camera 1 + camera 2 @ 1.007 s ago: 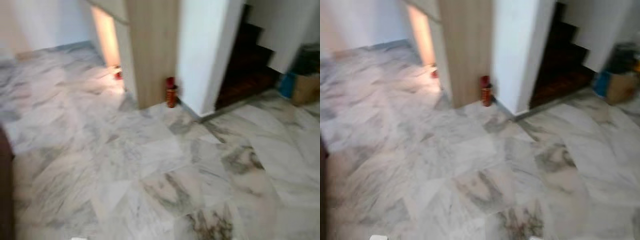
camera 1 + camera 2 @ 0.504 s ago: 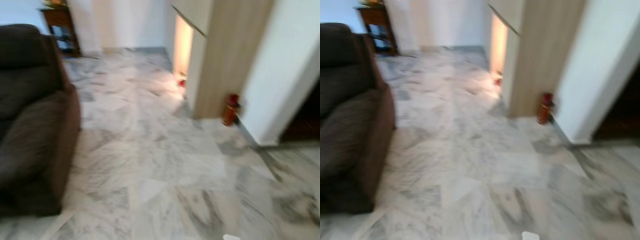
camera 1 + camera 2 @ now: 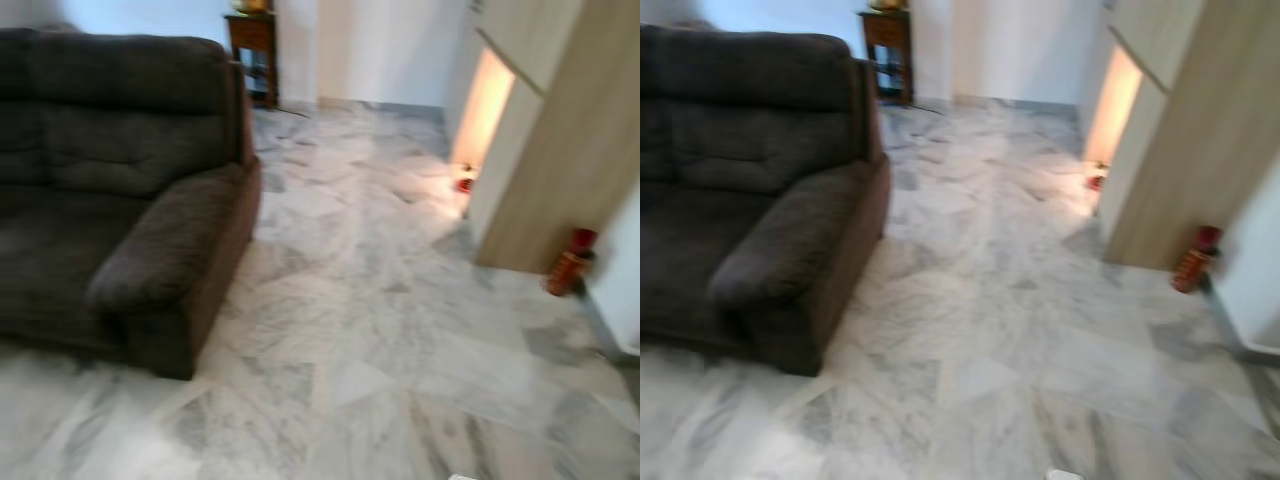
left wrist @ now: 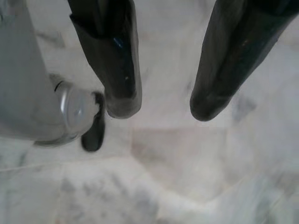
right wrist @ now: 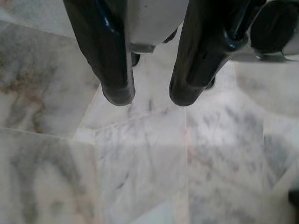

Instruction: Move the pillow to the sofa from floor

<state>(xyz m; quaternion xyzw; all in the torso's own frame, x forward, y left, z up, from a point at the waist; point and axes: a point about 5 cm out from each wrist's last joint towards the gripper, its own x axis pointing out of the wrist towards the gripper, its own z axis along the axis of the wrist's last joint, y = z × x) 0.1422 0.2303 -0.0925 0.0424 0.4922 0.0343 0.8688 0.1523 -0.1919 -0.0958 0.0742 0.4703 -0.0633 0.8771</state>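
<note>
Both pincers (image 4: 161, 105) (image 5: 149, 95) hang spread, empty; sofa (image 3: 120, 190) cut off (blurred).

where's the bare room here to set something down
The sofa seat cushions lie bare, bordered by its backrest and armrest. The marble floor is open between that armrest and the wood cabinet. Tighter spots: the red bottle at the cabinet's foot and the side table behind the sofa.

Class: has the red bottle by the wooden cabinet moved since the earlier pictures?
No. The bottle stands at the same corner of the cabinet; the camera turned left.
</note>
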